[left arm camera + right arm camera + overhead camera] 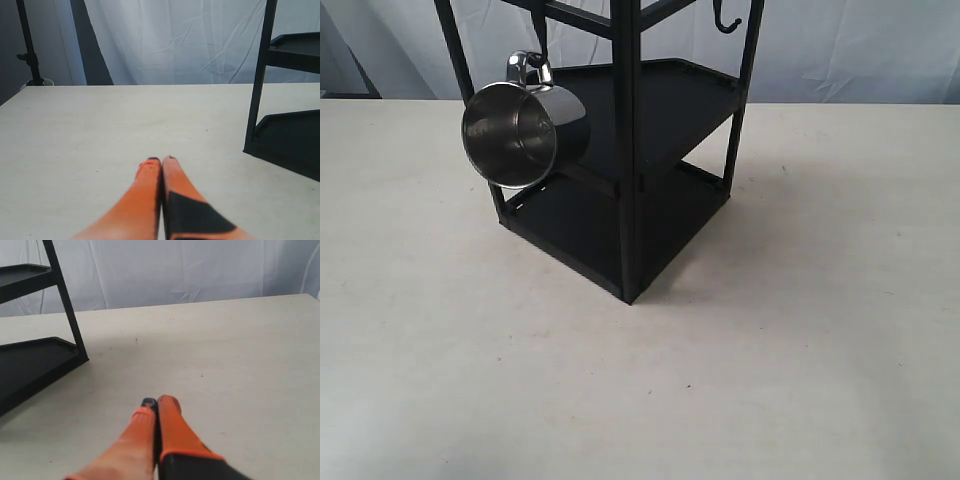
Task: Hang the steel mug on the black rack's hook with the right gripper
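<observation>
Already the steel mug [524,120] hangs on the black rack [630,150]; the left gripper [161,160] and right gripper [155,401] are closed, empty, apart from it

White wrinkled curtain [175,45] behind pale tabletop [800,380]; dark stand [27,45] at edge.

The shiny steel mug [523,122] hangs by its looped handle on the black rack [630,160], at the rack's nine o'clock side, tipped sideways with its open mouth facing outward. Another hook [725,20] shows at one o'clock.
</observation>
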`<state>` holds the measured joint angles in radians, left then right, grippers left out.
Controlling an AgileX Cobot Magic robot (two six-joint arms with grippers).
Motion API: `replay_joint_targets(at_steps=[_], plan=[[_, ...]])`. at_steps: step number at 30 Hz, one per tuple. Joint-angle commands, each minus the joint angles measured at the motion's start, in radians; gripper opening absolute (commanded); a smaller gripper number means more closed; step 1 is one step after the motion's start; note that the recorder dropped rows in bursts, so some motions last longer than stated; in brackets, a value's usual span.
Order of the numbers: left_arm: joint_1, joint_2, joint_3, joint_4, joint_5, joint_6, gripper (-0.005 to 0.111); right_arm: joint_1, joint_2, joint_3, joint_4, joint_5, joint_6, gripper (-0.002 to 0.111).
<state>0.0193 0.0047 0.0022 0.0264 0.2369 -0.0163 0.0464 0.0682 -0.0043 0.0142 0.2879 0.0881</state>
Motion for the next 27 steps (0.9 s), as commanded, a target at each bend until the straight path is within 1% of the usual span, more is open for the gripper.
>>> replay_joint_targets(at_steps=[1,7,27], plan=[[-0.001,-0.005,-0.002,0.001,-0.006,0.0,0.002,-0.005,-0.006,0.004,0.002,0.011,-0.04,-0.001],[-0.001,-0.005,-0.002,0.001,-0.006,0.0,0.002,-0.005,-0.006,0.004,0.022,0.017,-0.114,-0.001],[-0.001,-0.005,-0.002,0.001,-0.006,0.0,0.002,-0.005,-0.006,0.004,0.02,0.017,-0.117,-0.001]])
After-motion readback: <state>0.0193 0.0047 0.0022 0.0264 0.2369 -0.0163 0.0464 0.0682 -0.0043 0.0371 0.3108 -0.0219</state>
